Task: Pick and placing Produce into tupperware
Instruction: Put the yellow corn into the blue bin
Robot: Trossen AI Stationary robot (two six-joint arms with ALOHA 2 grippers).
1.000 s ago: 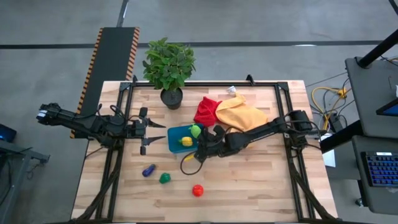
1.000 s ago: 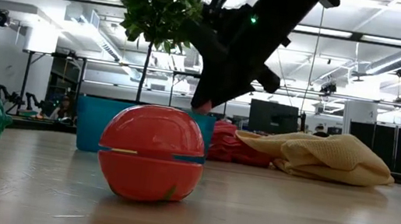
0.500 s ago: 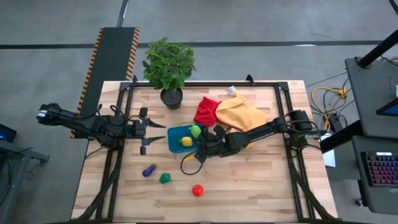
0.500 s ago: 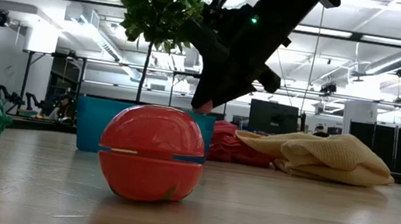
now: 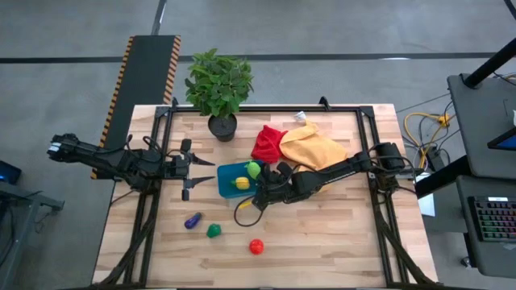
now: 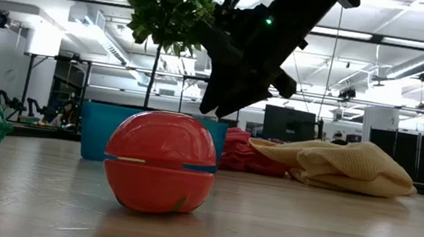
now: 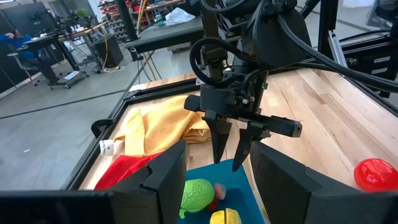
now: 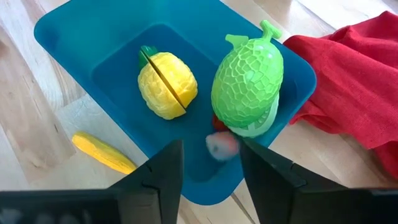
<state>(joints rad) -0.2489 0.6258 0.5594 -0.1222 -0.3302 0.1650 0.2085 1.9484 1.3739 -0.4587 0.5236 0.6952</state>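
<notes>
Item: right gripper (image 7: 231, 163) — I am watching it hang over the near-right end of the tupperware (image 5: 227, 174), fingers parted with nothing between them; in the low view it is now sitting no higher above the container rim than a second ago, but the piece at its fingertips is gone, so I judge a release is just finishing.

Item: small pinkish-red piece (image 8: 221, 144) — blurred in the right wrist view, it is showing between the finger shadows, over the container floor beside the green melon-like toy (image 8: 247, 84). I am reading it as a piece just let go and dropping in.

Item: yellow lemon-like toy (image 8: 166, 85) — lying inside the container, apart from the green one.

Item: yellow corn toy (image 8: 103, 152) — lying on the wood just outside the container wall.

Item: produce not yet placed — purple piece (image 5: 193, 220), green piece (image 5: 214, 231) and red ball (image 5: 255, 246) are sitting on the table (image 5: 339, 242), well apart from the container.

Item: left gripper (image 5: 199, 172) — waiting left of the container, fingers partly spread, empty.

Item: red cloth (image 5: 268, 143), yellow cloth (image 5: 314, 149), potted plant (image 5: 218, 84) — lying beyond the container, untouched
</notes>
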